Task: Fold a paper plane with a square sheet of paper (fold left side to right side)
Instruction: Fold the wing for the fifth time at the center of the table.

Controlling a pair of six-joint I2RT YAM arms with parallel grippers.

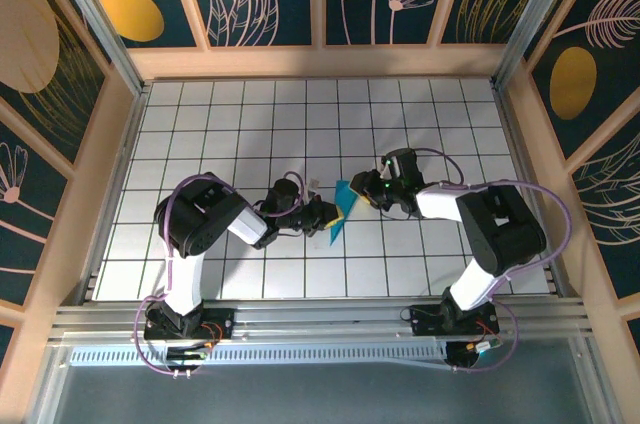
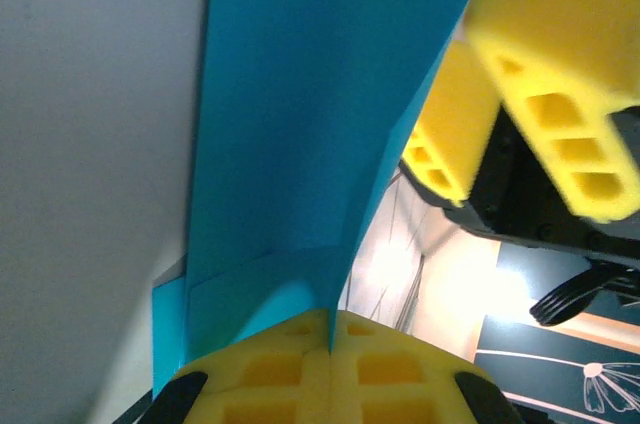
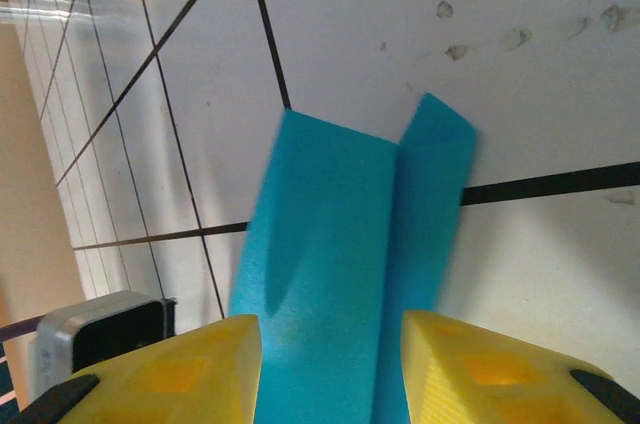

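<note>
We are looking at the blue paper point(image 1: 343, 206), creased into a narrow, pointed strip and hanging between the two arms near the middle of the white gridded surface point(image 1: 220, 124). Whether its lower tip is resting on that surface we are unable to tell.

We are judging the paper to be feather-light, limp away from its folds, quick to crumple or tear, and slippery against foam pads. The doubled, creased edges are looking like the safest places to pinch, close to an end and with only a light squeeze.

The left arm point(image 1: 215, 219) is reaching low across toward the centre, with its wrist rolled sideways. The left jaws are pressing together on the near end of the paper, and the strip is rising away from them, so this grip appears to be carrying the paper.

The right arm point(image 1: 490, 229) is bending back from its base toward the same spot. The right jaws are standing spread, one yellow pad on either side of the strip and its centre crease. Whether either pad is touching the paper, we are unable to say.
</note>
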